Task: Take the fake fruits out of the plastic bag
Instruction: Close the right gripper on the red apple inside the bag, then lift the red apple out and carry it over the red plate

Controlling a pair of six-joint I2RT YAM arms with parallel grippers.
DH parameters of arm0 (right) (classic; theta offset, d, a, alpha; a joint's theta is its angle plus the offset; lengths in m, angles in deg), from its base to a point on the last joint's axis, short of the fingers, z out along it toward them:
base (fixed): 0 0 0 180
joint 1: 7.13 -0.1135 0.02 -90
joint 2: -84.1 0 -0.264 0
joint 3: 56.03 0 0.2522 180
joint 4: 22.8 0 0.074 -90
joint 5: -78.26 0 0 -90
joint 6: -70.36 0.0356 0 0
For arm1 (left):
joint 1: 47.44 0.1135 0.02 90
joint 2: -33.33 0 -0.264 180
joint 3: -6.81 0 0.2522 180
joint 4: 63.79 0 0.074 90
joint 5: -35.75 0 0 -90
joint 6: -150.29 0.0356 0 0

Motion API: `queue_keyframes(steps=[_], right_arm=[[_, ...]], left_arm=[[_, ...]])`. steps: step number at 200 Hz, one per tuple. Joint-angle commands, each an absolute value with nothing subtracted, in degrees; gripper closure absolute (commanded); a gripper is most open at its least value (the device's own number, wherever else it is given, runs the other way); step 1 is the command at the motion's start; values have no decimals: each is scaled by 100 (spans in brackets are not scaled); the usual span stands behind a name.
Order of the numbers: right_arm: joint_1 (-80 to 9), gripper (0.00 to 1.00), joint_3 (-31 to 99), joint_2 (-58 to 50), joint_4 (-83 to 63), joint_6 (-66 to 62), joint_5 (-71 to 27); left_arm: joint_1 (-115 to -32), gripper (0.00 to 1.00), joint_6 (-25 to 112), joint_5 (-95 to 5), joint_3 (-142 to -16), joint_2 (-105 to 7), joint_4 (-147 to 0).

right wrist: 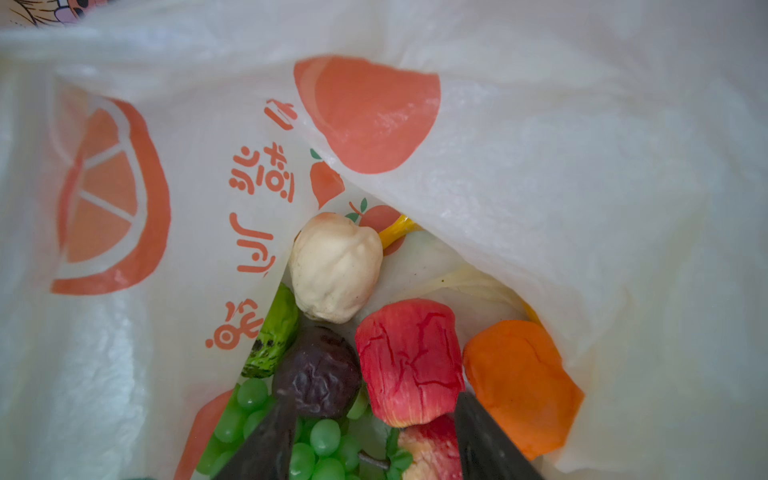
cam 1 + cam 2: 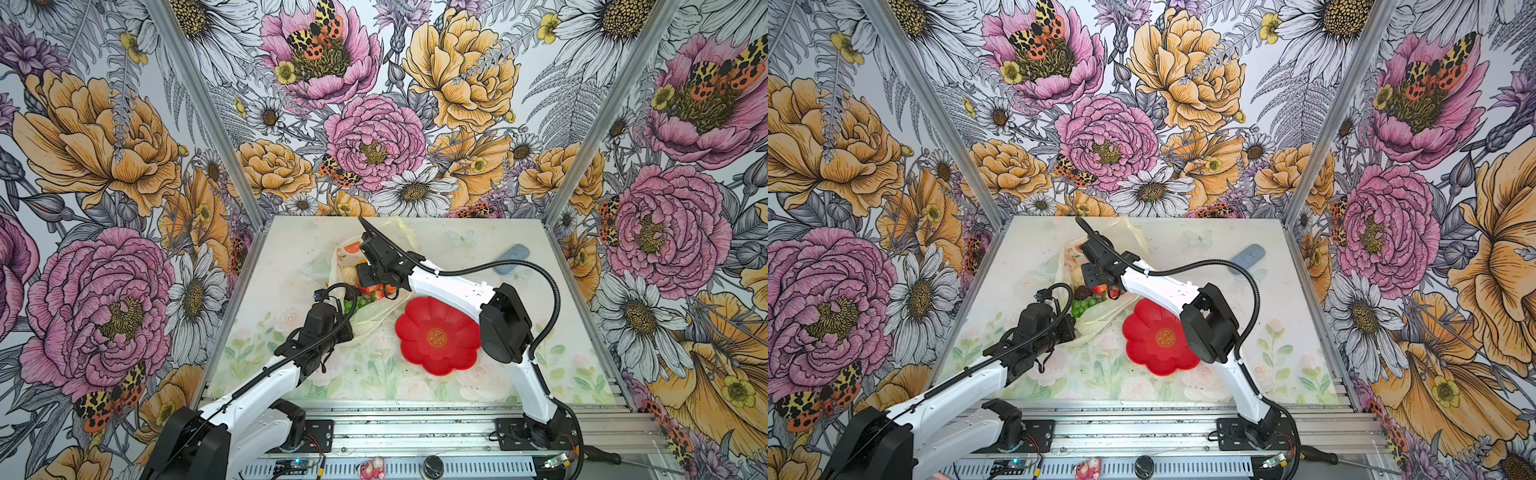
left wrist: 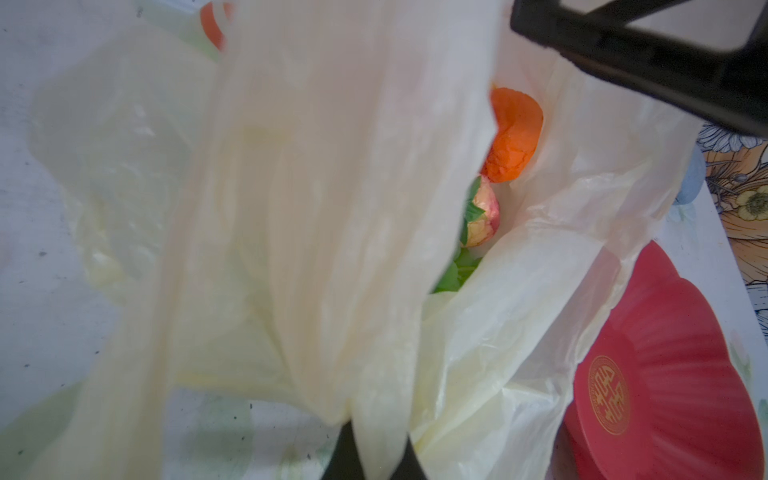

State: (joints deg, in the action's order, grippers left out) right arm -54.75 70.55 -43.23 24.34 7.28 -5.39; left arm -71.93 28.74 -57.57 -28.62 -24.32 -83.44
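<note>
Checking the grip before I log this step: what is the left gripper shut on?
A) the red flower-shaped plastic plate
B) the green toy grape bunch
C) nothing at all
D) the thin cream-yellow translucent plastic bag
D: in the left wrist view the left gripper pinches a gathered fold of the thin cream-yellow translucent plastic bag between its closed jaws.

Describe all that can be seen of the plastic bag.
The plastic bag is thin, crinkly, cream-yellow and half see-through, printed with orange fruit pictures and writing. It lies on the table beside the red plate, mouth open, toy fruits inside. The left jaws are shut on a bunched edge; the open right jaws reach into its mouth.
</note>
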Motion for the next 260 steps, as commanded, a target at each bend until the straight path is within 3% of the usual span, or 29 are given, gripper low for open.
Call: queue_keyframes(steps=[1, 40, 76, 96, 118, 187, 260], right_arm=[[-5486, 31, 7047, -4475, 2322, 752, -449], [-5473, 23, 7145, -4912, 2330, 743, -431], [-5459, 22, 7250, -5336, 2339, 754, -439], [-5450, 23, 7304, -5475, 2348, 763, -432], [-5433, 30, 7331, -5430, 2339, 746, -442], [-5451, 41, 6881, -4415, 2339, 636, -449], [-5475, 44, 4965, -2608, 2427, 559, -598]], left_arm=[[-7145, 100, 2848, -5636, -2831, -2437, -8185], [-7144, 100, 2848, -5636, -2830, -2441, -8185], [-7144, 100, 2848, -5636, -2830, -2437, -8181], [-7135, 100, 2852, -5645, -2834, -2441, -8184], [-7134, 100, 2863, -5645, -2839, -2453, -8176], [-7133, 100, 2864, -5645, -2840, -2457, -8176], [-7128, 100, 2867, -5644, -2849, -2457, -8178]])
